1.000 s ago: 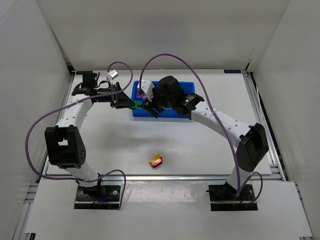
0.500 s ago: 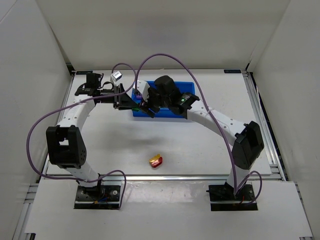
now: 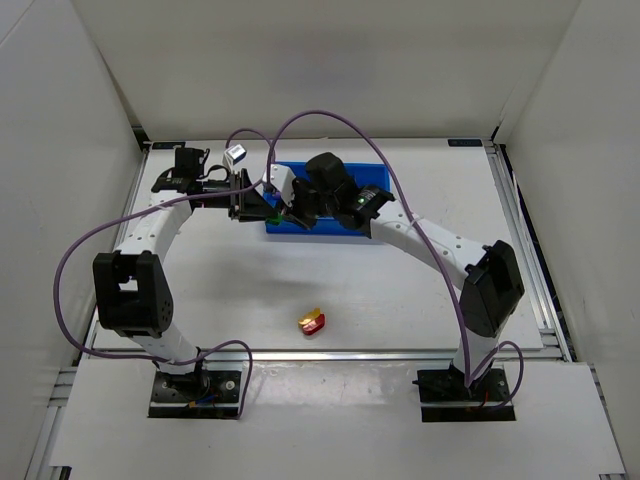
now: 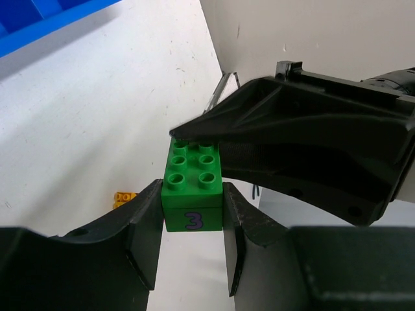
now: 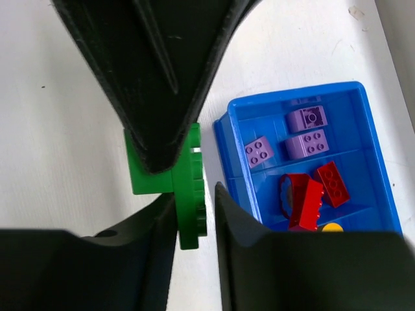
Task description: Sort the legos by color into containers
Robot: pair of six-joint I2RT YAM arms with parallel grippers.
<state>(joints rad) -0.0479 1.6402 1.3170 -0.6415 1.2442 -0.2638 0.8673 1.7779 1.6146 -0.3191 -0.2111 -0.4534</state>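
White bench [image 3: 400, 290], white walls [image 3: 320, 70]. Blue tray [image 3: 372, 167] at far centre. Left gripper [image 4: 191, 233], right gripper [image 5: 194, 214]: both pinching green lego [image 4: 193, 172] at tray's left end.

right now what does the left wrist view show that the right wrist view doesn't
Only the left wrist view: the purple 3 printed on the green brick clamped in the left tool, its six studs, and a yellow piece lying on the table. Only the right wrist view: the inside of the blue tray, with three purple legos in one compartment and red legos in the next, plus a flat green piece between the fingers of the right tool. Both: the green brick, the opposite tool meeting it, and part of the tray.
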